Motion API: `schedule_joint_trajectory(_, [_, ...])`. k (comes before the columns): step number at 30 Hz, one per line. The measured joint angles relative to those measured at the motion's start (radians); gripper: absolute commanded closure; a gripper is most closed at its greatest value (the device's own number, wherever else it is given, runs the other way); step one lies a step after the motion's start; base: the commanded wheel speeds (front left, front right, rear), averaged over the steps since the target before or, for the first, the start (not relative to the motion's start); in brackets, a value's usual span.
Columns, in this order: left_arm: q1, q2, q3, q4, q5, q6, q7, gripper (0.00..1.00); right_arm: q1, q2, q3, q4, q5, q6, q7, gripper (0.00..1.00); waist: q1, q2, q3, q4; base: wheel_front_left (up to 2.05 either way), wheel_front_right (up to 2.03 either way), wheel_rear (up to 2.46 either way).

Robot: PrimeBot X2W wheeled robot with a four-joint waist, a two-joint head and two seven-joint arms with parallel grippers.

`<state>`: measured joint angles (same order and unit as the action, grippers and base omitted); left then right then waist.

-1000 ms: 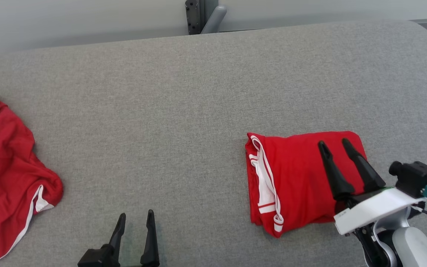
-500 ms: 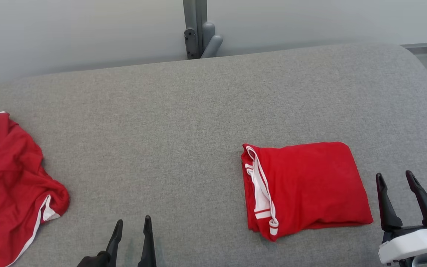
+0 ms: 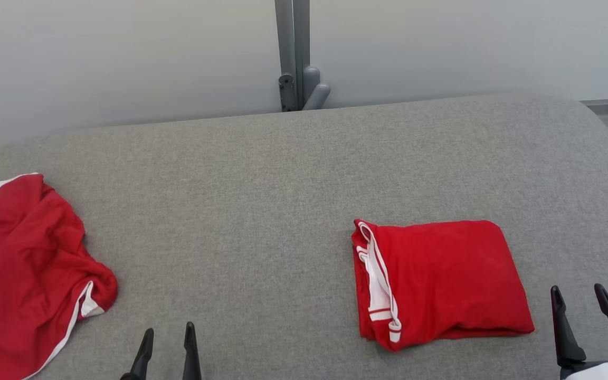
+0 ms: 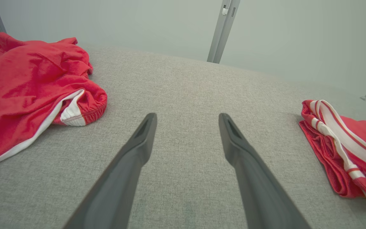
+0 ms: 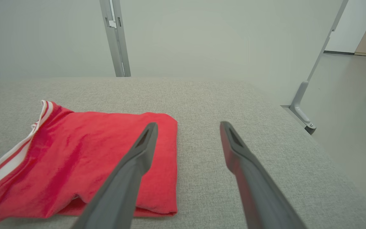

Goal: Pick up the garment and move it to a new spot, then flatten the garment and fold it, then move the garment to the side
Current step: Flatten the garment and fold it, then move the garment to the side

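finds right gripper [image 3: 576, 288] clear of the folded red garment [image 3: 441, 279], after hanging over it a second ago; fingers spread, empty, just beside its right edge. left gripper [image 3: 169, 328] likewise spread, holding nothing, low over grey surface [image 3: 262, 200]. reads as fold set down at right side, so task likely complete. leaves crumpled red garment [image 3: 24, 264] at far left.

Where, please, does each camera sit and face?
Head view: from the head, forward and down at grey surface, crumpled garment left, folded garment right; left gripper, right gripper at bottom edge.
Left wrist view: along the left gripper's open fingers, across the surface between both garments.
Right wrist view: along the right gripper's open fingers, beside the folded garment.
Shared: all three show the folded garment.
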<state>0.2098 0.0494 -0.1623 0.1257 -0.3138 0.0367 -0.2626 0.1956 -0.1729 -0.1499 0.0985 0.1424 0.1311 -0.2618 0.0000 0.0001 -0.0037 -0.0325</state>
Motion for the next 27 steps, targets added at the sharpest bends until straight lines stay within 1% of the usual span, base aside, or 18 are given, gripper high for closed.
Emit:
schedule_joint_trajectory(8, [0.015, 0.000, 0.005, -0.003, 0.039, -0.002, 0.000, 0.00, -0.001, 0.001, 0.018, 0.008, -0.004, 0.000, 0.000, 0.00, 0.0000, 0.0000, -0.011, 0.018, 0.00, 0.00, 0.00])
schedule_joint_trajectory(11, [0.020, 0.000, 0.007, -0.001, 0.052, -0.010, 0.000, 0.00, -0.002, 0.000, 0.023, 0.009, -0.004, 0.000, 0.000, 0.00, 0.0000, 0.0000, -0.010, 0.025, 0.00, 0.00, 0.00])
schedule_joint_trajectory(20, [0.022, 0.000, 0.012, 0.003, 0.054, -0.012, 0.000, 0.00, -0.006, -0.005, 0.027, 0.013, 0.005, 0.000, 0.000, 0.00, 0.0000, 0.0000, -0.011, 0.046, 0.00, 0.00, 0.00])
schedule_joint_trajectory(27, [0.027, 0.000, 0.014, 0.003, 0.057, -0.012, 0.000, 0.00, -0.009, 0.003, 0.027, 0.022, 0.018, 0.000, 0.000, 0.00, 0.0000, 0.0000, -0.019, 0.060, 0.00, 0.00, 0.00])
